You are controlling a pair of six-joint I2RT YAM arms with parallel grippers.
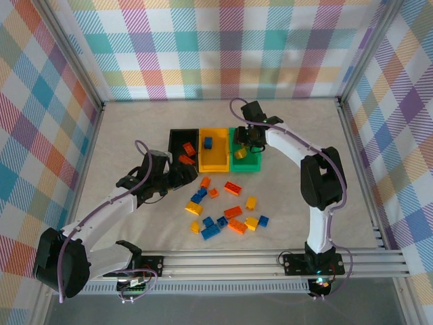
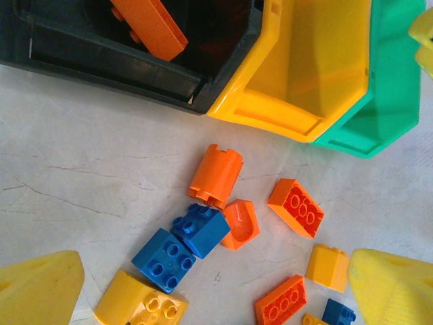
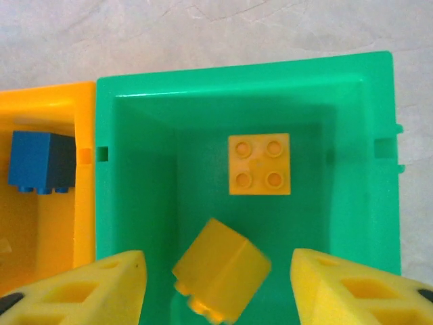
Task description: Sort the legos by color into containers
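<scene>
Legos (image 1: 233, 212): studded orange, blue, yellow bricks. Right gripper (image 3: 216, 264) spread, yellow brick (image 3: 222, 279) loose between; left gripper (image 2: 213, 264) spread, empty.

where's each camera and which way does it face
top external: above and behind both arms, looking down on them and the table
left wrist: low over loose legos, looking down; own fingers at bottom corners
right wrist: above the green bin, looking straight in; own fingers at bottom
shared: green bin in all three

L gripper (image 2: 216, 294), R gripper (image 3: 220, 288): jaws apart
</scene>
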